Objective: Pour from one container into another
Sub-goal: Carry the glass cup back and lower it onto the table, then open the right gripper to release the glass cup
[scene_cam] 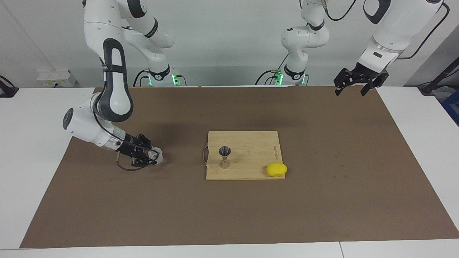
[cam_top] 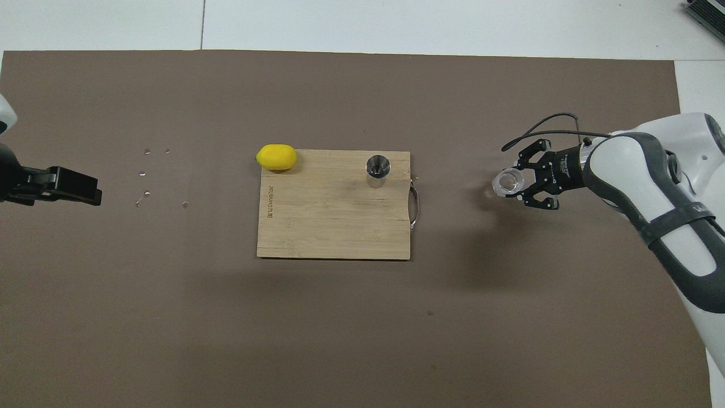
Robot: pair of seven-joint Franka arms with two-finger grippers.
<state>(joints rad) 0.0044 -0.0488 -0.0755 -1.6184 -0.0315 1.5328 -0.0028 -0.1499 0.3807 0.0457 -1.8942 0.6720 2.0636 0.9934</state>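
Right gripper [scene_cam: 152, 156] clasps the tumbler [scene_cam: 157, 156] at frame's left – jigger [scene_cam: 225, 156] at centre unfilled, pour outstanding – left gripper [scene_cam: 355, 84] waits, fingers spread

White table [scene_cam: 412, 143], brown mat [scene_cam: 322, 200], white wall [scene_cam: 222, 36].

The tumbler [scene_cam: 156, 155] is small, short and clear, with thick glass walls. It sits low over the brown mat, well apart from the cutting board [scene_cam: 247, 143], toward the right arm's end of the table, its open mouth facing up.

The jigger [scene_cam: 225, 157] is silver-grey metal, hourglass-shaped, two cones joined at a narrow waist. It stands upright on the cutting board, near the board's handle end, open cup upward.
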